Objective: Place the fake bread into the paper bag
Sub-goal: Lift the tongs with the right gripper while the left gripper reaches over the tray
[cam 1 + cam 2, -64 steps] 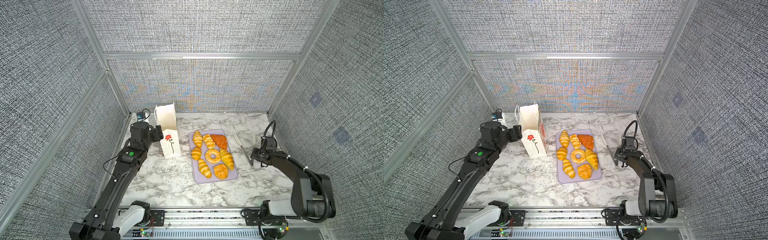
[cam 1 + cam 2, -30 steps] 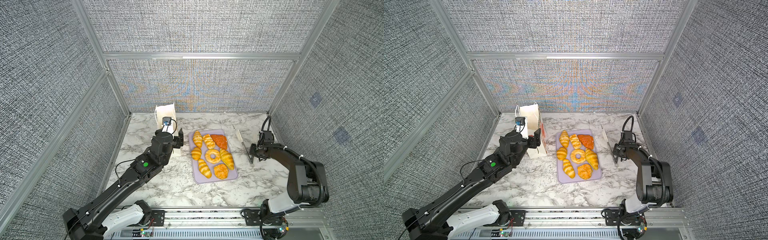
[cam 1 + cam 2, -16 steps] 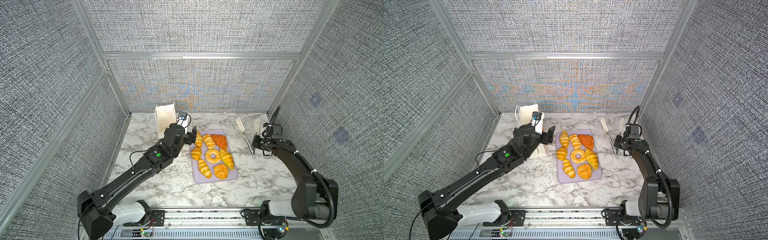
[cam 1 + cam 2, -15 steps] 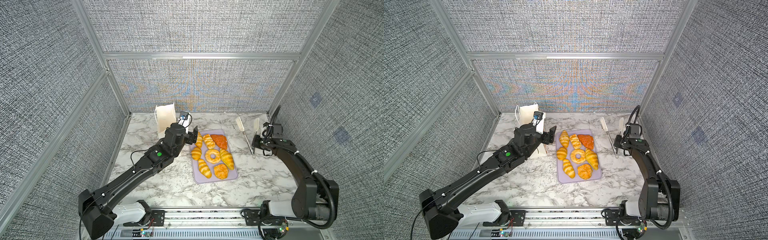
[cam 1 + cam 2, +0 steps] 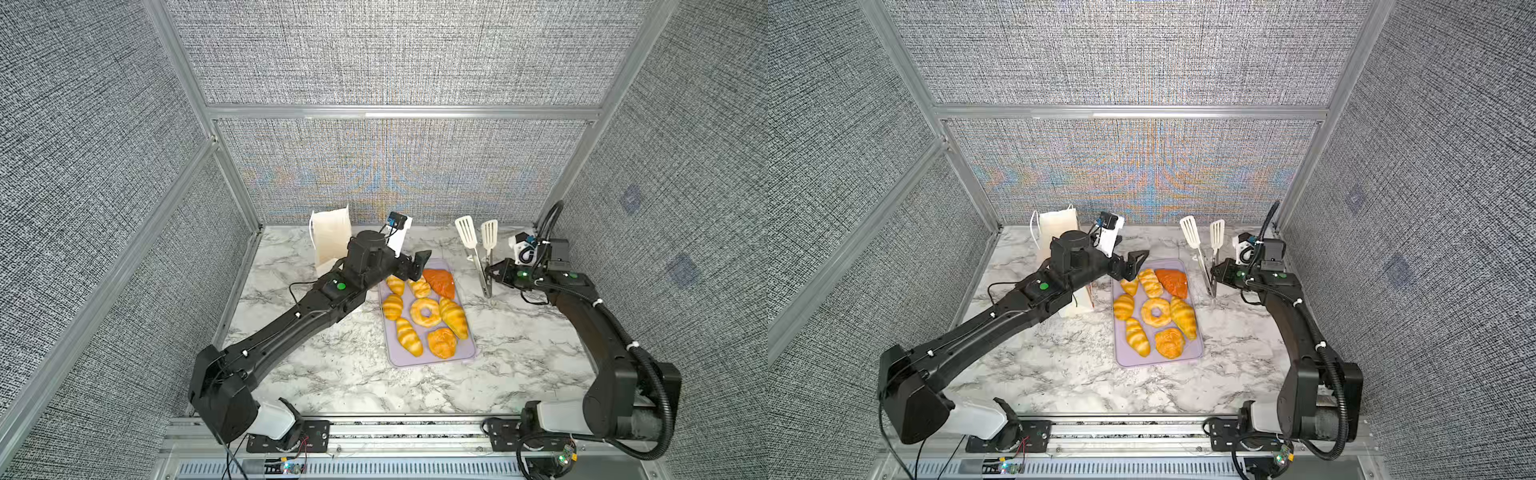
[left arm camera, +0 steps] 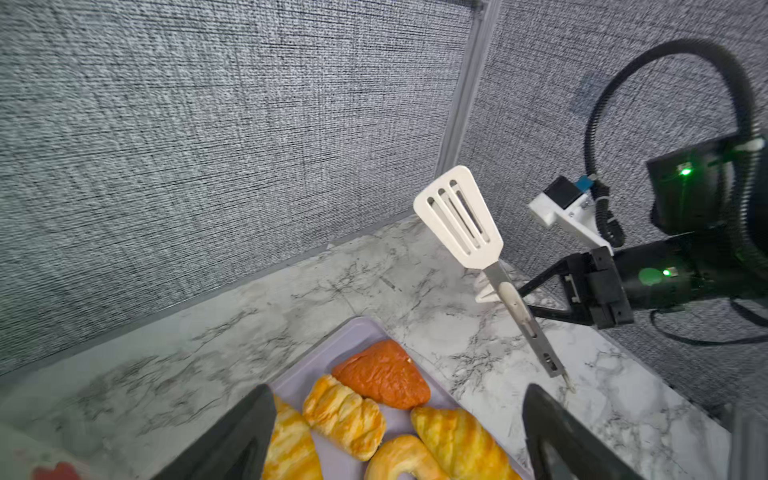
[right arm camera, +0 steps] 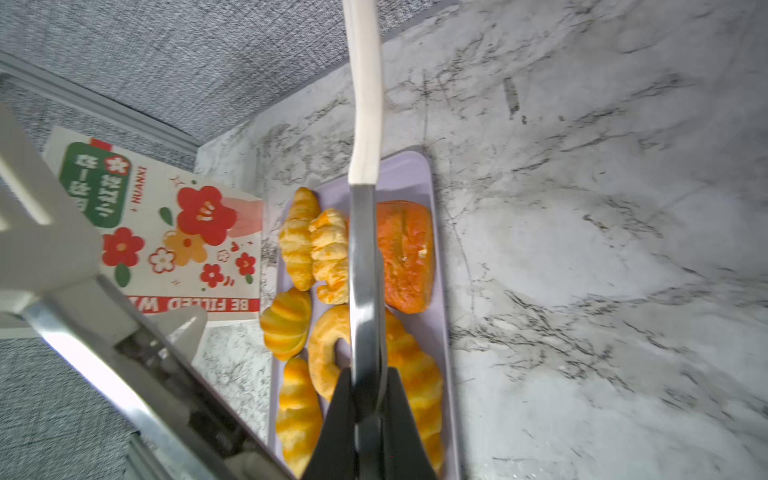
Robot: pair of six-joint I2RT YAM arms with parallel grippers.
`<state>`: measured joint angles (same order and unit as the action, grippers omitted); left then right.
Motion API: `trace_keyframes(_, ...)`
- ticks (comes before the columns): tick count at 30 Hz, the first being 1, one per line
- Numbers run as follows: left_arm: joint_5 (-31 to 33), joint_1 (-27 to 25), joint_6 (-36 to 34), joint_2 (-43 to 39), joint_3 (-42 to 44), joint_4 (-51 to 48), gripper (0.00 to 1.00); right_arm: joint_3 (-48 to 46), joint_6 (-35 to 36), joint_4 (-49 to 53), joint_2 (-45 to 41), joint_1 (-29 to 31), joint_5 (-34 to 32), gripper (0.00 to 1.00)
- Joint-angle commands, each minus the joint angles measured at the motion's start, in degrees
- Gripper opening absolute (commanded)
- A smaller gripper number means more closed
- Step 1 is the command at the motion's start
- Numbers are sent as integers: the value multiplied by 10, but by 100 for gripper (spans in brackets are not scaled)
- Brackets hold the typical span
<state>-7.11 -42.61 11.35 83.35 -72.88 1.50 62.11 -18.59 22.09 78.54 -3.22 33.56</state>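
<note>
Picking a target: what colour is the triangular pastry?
The pastry is dark orange-brown, clearest in the left wrist view.

Black cabled arms (image 5: 316,316), green lights (image 5: 341,285)

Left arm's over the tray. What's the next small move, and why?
Probably move the open left gripper right to the tongs in the right gripper, then close: it hovers empty over the tray, where all eight pieces lie.

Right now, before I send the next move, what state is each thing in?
paper bag: upright, lower part hidden.
tray: lying flat, loaded.
fake bread: all eight pieces on the tray, none bagged.
tongs: raised blades-up, tilted, arms apart.
left hand: open, empty, over the tray's far corner.
right hand: shut on one tong arm.
</note>
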Motion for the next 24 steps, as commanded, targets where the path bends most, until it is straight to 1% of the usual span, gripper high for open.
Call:
trace_keyframes(1,-134,10,21,17,-3,56,95,5,-26,-44,-1,1,81,4)
trace_keyframes(4,-190,19,32,37,-6,70,95,5,-43,-64,-1,3,114,4)
trace_keyframes(8,-242,30,50,67,-19,90,95,6,-57,-81,5,9,136,4)
trace_keyframes(15,-308,43,62,115,-43,129,95,8,-66,-91,19,21,181,4)
trace_keyframes(19,-353,56,81,147,-57,152,92,9,-65,-90,25,24,198,4)
trace_keyframes(24,-380,59,76,169,-79,153,91,12,-64,-89,28,24,208,4)
